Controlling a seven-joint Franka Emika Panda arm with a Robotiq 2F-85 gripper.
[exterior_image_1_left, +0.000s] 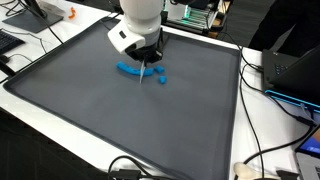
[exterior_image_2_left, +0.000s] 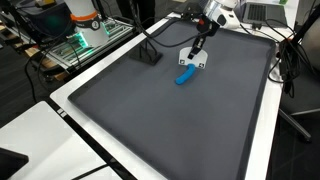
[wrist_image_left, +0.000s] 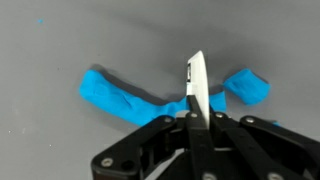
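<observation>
A curved strip of bright blue soft material (wrist_image_left: 115, 98) lies on the dark grey mat (wrist_image_left: 60, 40). It also shows in both exterior views (exterior_image_1_left: 130, 70) (exterior_image_2_left: 186, 76). A small blue lump (exterior_image_1_left: 161, 80) lies just beside its end, seen at the right in the wrist view (wrist_image_left: 247, 87). My gripper (wrist_image_left: 195, 122) is shut on a thin white flat blade (wrist_image_left: 196, 80) that points down at the strip between the long part and the lump. The gripper shows above the strip in both exterior views (exterior_image_1_left: 148, 58) (exterior_image_2_left: 197, 45). Whether the blade tip touches the strip or the mat is hidden.
The mat (exterior_image_1_left: 90, 110) covers a white table (exterior_image_1_left: 270, 140). A black object (exterior_image_2_left: 148, 55) lies on the mat near its far edge. Cables (exterior_image_1_left: 262, 150), an electronics board (exterior_image_2_left: 85, 38), an orange item (exterior_image_1_left: 72, 14) and a laptop (exterior_image_1_left: 295, 75) surround the mat.
</observation>
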